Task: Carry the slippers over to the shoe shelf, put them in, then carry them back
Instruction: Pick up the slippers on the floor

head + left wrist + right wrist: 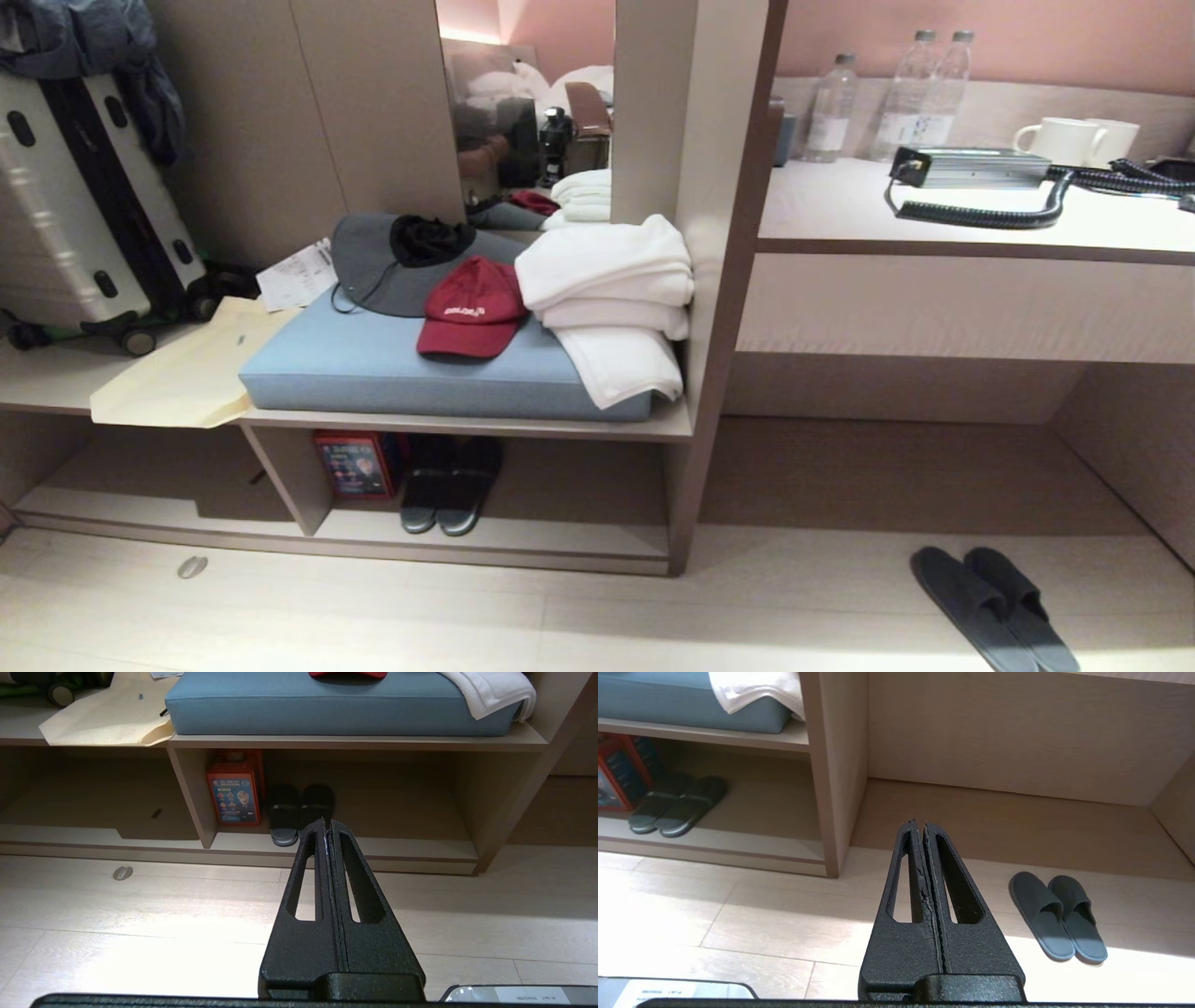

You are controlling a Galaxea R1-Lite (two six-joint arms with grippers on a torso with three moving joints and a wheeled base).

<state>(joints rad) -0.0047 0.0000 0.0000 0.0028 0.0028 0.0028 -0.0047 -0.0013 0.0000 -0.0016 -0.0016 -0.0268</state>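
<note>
The slippers (pixel 994 607), a dark pair with grey-blue footbeds, lie side by side on the pale floor in front of the desk recess, at the right of the head view. The shoe shelf (pixel 560 543) is the low beige compartment under the blue cushion, left of an upright panel. In the right wrist view my right gripper (pixel 919 823) is shut and empty, held above the floor with the slippers (pixel 1057 917) off to its side. My left gripper (pixel 326 822) is also shut and empty, pointing toward the shoe shelf (pixel 411 847). Neither arm shows in the head view.
A second dark slide pair (pixel 448 485) and a red box (pixel 355 464) stand inside the shelf's left part. On the bench above lie a blue cushion (pixel 373 369), a red cap (pixel 471 308) and white towels (pixel 611 289). A suitcase (pixel 84 205) stands at the far left.
</note>
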